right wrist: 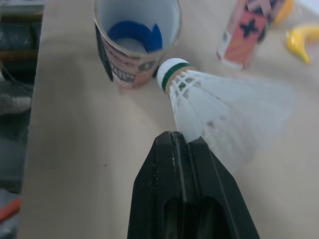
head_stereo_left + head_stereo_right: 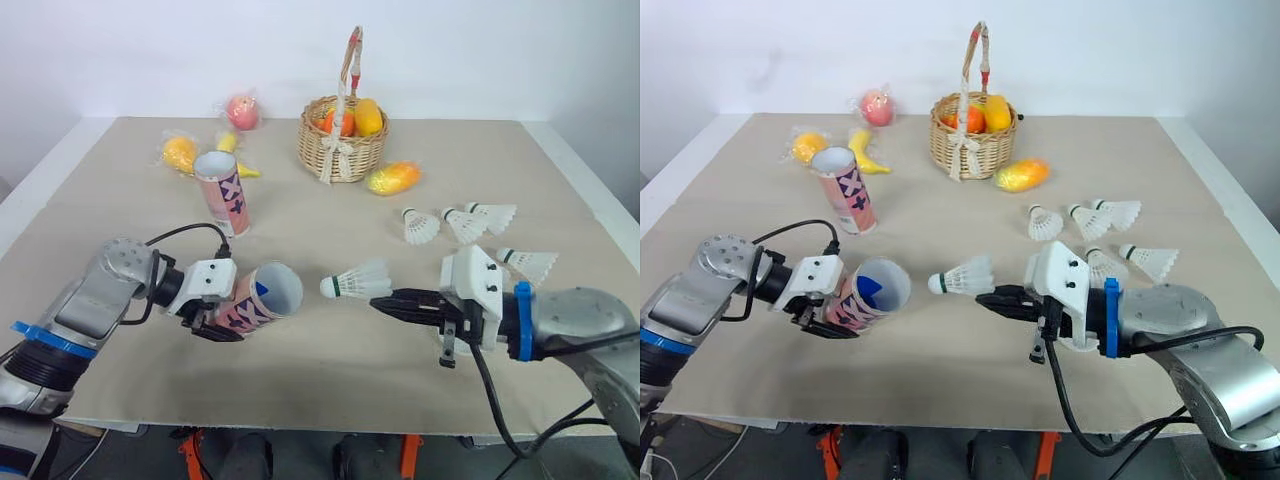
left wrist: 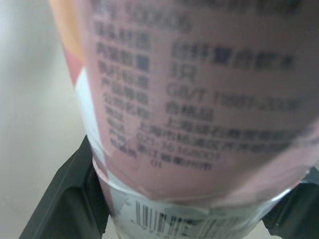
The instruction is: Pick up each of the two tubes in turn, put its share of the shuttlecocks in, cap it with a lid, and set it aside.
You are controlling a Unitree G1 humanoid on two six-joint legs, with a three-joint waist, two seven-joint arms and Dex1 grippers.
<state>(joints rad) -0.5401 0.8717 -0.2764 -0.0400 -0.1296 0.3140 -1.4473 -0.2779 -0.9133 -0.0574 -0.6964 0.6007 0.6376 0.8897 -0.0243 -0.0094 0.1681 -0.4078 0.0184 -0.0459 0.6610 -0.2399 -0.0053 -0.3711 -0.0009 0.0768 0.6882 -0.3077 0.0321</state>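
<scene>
**Shuttlecock loading: cork at the tube mouth**

Left gripper (image 2: 220, 318) sits at the lower left of the frame. Its two black fingers (image 3: 70, 196) are clamped on opposite sides of the pink printed tube (image 2: 262, 297), near the tube's closed end. The tube is tipped far over, with its open mouth slightly raised and facing frame right. A blue piece shows deep inside it.

Right gripper (image 2: 384, 299) sits at the lower right of centre. Its fingers are pressed together on the feather skirt of one shuttlecock (image 2: 357, 281). The shuttlecock lies level with its green-banded cork pointing at the tube mouth. The cork is near the rim but not touching it, and it is outside the tube.

The second tube (image 2: 223, 192) stands upright at the upper left of centre, mouth up, well apart from both grippers.

Five loose shuttlecocks (image 2: 463, 225) lie on the table (image 2: 330, 375) at the right of centre. Three form a close cluster. The other two lie lower in the frame, near the right arm's wrist.

A wicker basket (image 2: 352, 152) holding fruit stands at top centre. A wrapped yellow-orange fruit (image 2: 393, 178) lies just beside it, to the lower right. A wrapped peach (image 2: 242, 112) and a wrapped orange (image 2: 180, 153) lie at the upper left, above the second tube.
</scene>
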